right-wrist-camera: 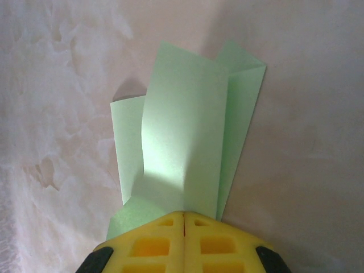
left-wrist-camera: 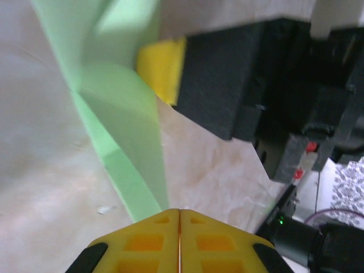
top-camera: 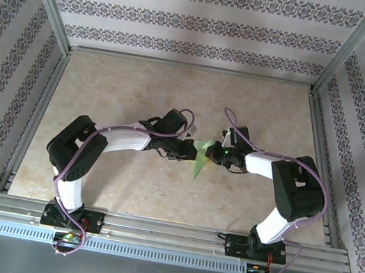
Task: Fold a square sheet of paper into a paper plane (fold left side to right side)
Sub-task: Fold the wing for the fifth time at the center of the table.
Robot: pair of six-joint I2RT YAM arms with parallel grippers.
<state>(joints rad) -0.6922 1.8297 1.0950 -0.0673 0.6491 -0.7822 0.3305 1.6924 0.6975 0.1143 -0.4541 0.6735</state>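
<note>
Two grippers meet mid-counter (top-camera: 140,94), at the part-folded green paper sheet (right-wrist-camera: 182,142), which rests on the surface with some layers standing up a little. R gripper (right-wrist-camera: 185,215): jaws pressed together, pinching the sheet's near edge as anchor. L gripper (left-wrist-camera: 180,213): jaws also closed tight, but empty, above the paper.

Left gripper (top-camera: 191,154) and right gripper (top-camera: 210,154) block mid-frame around the green paper (top-camera: 198,165); tabletop (top-camera: 176,93) above them lies open.
</note>
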